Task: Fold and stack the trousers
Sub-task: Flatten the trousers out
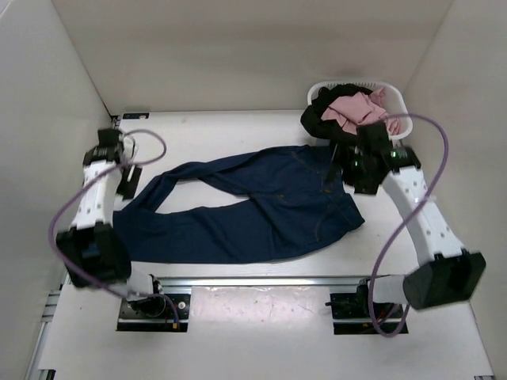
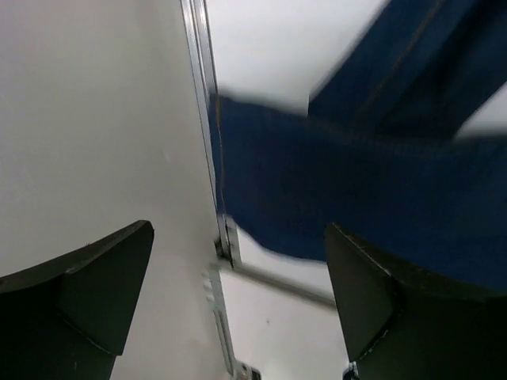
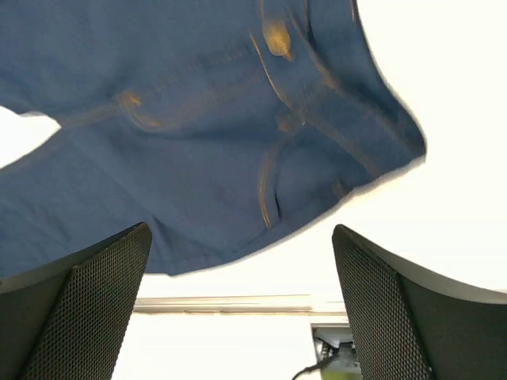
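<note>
White table (image 1: pixel 238 134): trousers (image 1: pixel 261 210) spread; basket (image 1: pixel 402 101) of garments (image 1: pixel 356 109) far right; left gripper (image 2: pixel 238 229), right gripper (image 3: pixel 242 229) agape, empty.

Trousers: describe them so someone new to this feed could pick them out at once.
In the middle of the white table, one long garment lies spread out, its legs pointing left. These are the trousers: dark navy denim with orange-brown stitching, unlike the black garment and pink garment piled in the white basket at the far right.
</note>
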Motion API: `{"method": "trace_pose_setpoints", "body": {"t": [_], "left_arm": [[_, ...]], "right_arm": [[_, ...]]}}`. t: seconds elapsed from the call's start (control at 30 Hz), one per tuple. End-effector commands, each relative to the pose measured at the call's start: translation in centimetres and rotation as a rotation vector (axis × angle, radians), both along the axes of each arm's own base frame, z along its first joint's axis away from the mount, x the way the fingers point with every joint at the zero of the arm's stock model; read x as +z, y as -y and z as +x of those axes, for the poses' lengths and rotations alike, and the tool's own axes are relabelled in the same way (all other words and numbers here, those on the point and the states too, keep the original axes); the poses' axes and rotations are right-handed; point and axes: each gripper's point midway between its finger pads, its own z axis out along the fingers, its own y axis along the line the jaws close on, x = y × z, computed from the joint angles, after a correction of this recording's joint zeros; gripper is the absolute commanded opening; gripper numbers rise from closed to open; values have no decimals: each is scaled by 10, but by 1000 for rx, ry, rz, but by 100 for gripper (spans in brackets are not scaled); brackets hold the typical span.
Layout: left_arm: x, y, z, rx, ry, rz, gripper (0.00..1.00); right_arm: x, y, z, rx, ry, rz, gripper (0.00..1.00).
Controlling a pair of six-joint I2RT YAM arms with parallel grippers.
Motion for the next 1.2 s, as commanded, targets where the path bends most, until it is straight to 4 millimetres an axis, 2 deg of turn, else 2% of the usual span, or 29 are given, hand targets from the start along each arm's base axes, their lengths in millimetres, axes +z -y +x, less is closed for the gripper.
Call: {"method": "trace_pose_setpoints", "body": {"t": [0.0, 0.03, 0.07, 0.1, 0.13, 0.2, 0.27, 0.37, 0.4, 0.43, 0.47, 0.53, 0.6, 0.63, 0.7, 0.77, 0.8, 0.83, 0.9, 0.93, 0.97, 1.0, 1.03, 1.07, 1.13, 1.17], "left_arm": [[-37, 0, -59, 38, -93, -32, 100], [-44, -7, -72, 77, -98, -35, 100], [-61, -6, -92, 92, -131, -44, 100], [-71, -10, -96, 109, -128, -44, 100], [-77, -12, -103, 124, -133, -33, 100], [-97, -10, -119, 139, -172, -30, 100], [-104, -16, -122, 159, -165, -3, 100], [-120, -23, -132, 203, -175, -9, 100], [-130, -23, -139, 213, -203, -17, 100], [-133, -25, -139, 222, -206, -19, 100], [-139, -24, -142, 212, -230, -22, 100], [-147, -28, -148, 237, -263, -34, 100], [-150, -27, -149, 234, -271, -45, 100], [-150, -27, -149, 234, -271, -45, 100], [-150, -27, -148, 230, -261, -58, 100], [-150, -27, -148, 230, -261, -58, 100], [-150, -27, -148, 230, -261, -58, 100], [-149, -30, -151, 244, -264, -49, 100], [-148, -31, -151, 237, -272, -39, 100], [-146, -34, -153, 241, -268, -36, 100], [-143, -35, -152, 232, -261, -30, 100], [-143, -37, -153, 233, -265, -30, 100], [-141, -37, -152, 233, -253, -26, 100], [-141, -36, -155, 233, -255, -26, 100], [-139, -36, -156, 225, -259, -24, 100], [-142, -34, -161, 224, -276, -30, 100]], "right_arm": [[-51, 4, -33, -133, -106, 22, 99], [-52, 11, -39, -204, -82, 38, 99], [-61, 14, -43, -234, -84, 48, 99], [-62, 23, -34, -286, -18, 70, 99], [-86, 31, -44, -325, -51, 56, 99], [-98, 49, -33, -436, -12, 73, 99], [-117, 62, -37, -506, -28, 69, 99], [-133, 71, -32, -538, -12, 57, 99], [-150, 70, -37, -526, -34, 55, 99], [-150, 69, -21, -523, 26, 97, 99], [-154, 62, -18, -491, 27, 126, 99], [-162, 62, -6, -480, 45, 124, 99], [-173, 65, -5, -494, 52, 115, 99], [-174, 66, 1, -505, 76, 119, 98], [-186, 71, -1, -566, 23, 110, 77], [-195, 80, -11, -609, -44, 67, 46], [-197, 84, -15, -634, -56, 48, 14], [-199, 89, -20, -672, -74, 34, 1], [-184, 103, -43, -754, -84, -15, 0], [-177, 122, -53, -871, -65, -62, 0], [-163, 131, -78, -928, -79, -86, 0], [-155, 142, -90, -1002, -69, -95, 0], [-142, 148, -112, -1032, -59, -122, 0], [-131, 160, -122, -1070, -28, -167, 0], [-113, 172, -143, -1142, 9, -206, 0], [-112, 174, -162, -1151, -40, -245, 0]]}}
